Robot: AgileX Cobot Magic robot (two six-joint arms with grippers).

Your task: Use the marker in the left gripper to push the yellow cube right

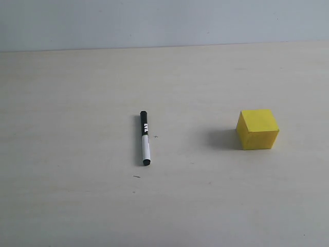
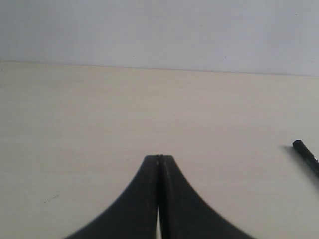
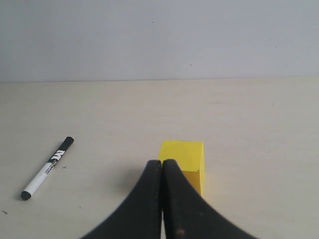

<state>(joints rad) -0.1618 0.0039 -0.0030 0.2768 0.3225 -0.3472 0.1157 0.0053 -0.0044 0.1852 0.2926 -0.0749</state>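
Note:
The marker (image 1: 145,138) lies loose on the table left of centre, black cap pointing away, white barrel toward the front. The yellow cube (image 1: 257,129) rests on the table well to its right. Neither arm shows in the exterior view. In the left wrist view my left gripper (image 2: 159,158) is shut with nothing between its fingers, and only the marker's black end (image 2: 306,156) shows at the frame's edge, apart from it. My right gripper (image 3: 162,163) is shut and empty, with the yellow cube (image 3: 183,155) just beyond its tips and the marker (image 3: 47,168) off to one side.
A pale beige table (image 1: 77,92) runs back to a light grey wall (image 1: 164,20). A few small dark specks (image 1: 136,176) mark the table near the marker. Nothing else stands on it.

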